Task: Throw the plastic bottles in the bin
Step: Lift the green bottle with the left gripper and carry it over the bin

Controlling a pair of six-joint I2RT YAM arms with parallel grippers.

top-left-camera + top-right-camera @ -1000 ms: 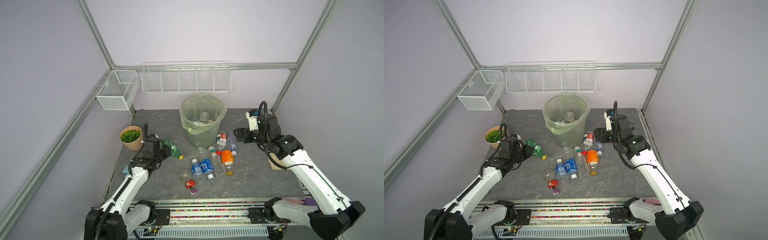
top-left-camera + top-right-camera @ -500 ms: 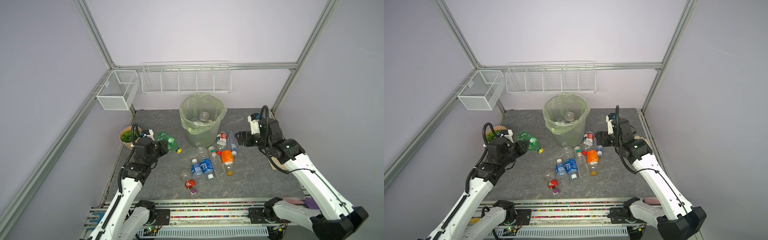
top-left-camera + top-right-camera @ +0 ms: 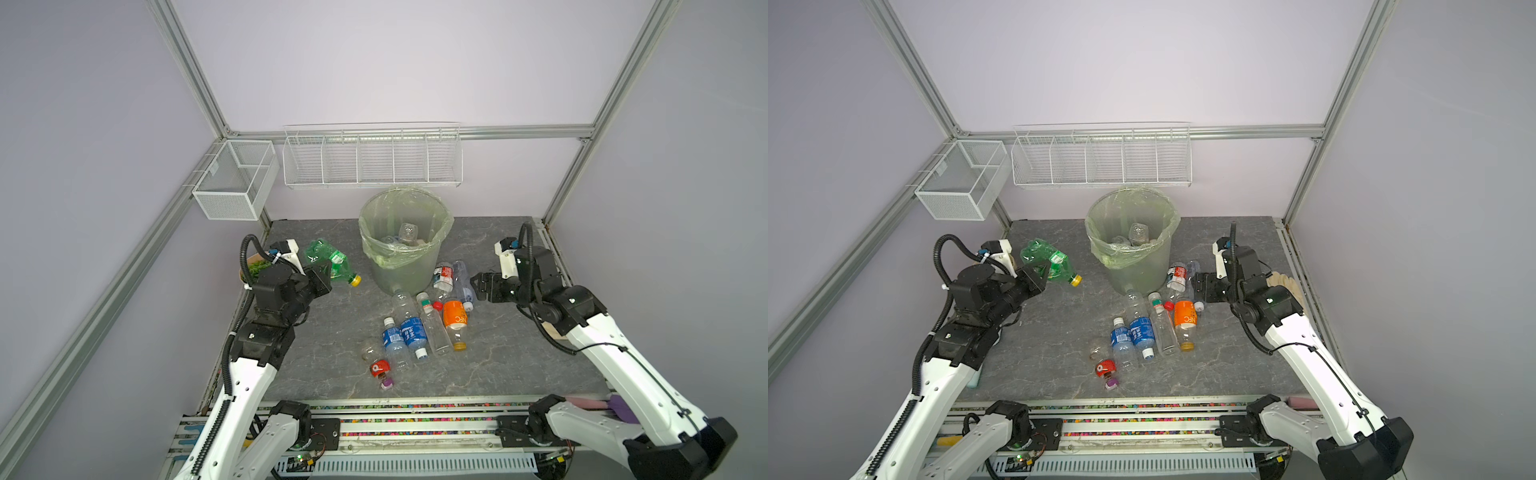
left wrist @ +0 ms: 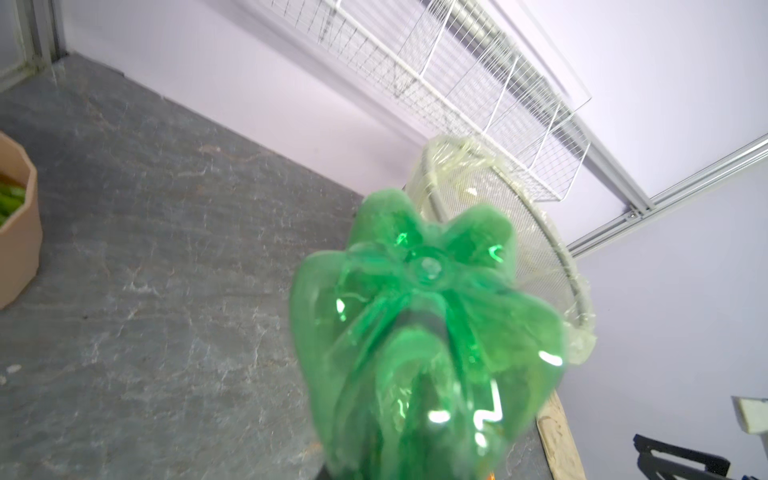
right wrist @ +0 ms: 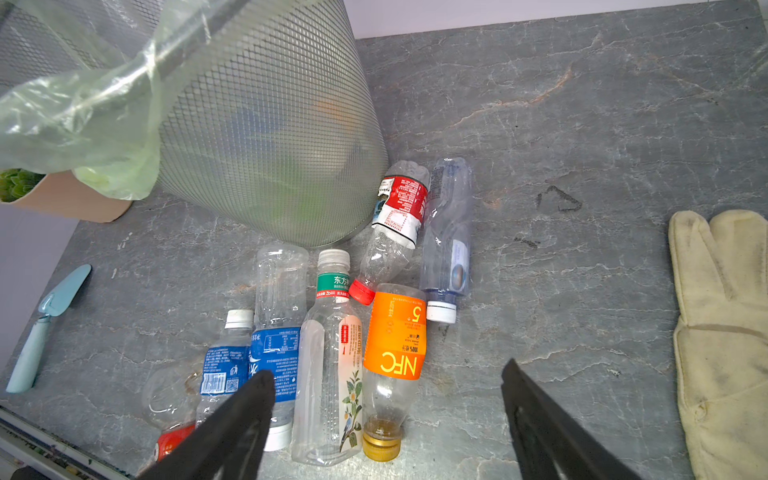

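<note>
The green bottle (image 3: 329, 262) hangs clear of the table, left of the bin (image 3: 399, 272) and not touching it. It is pinched in the left gripper (image 3: 322, 277) with its yellow cap tilted down. The step looks like the carry. Next, the bottle likely needs raising above the rim and centring over the opening before release. The right gripper (image 3: 478, 286) hovers spread wide and empty beside the loose bottles (image 3: 419, 328) at the bin's foot. The top views show the grip and the bottles already binned. The left wrist view shows the bottle's lobed base facing the camera. The right wrist view adds a glove (image 5: 723, 332) and a trowel (image 5: 45, 316).
</note>
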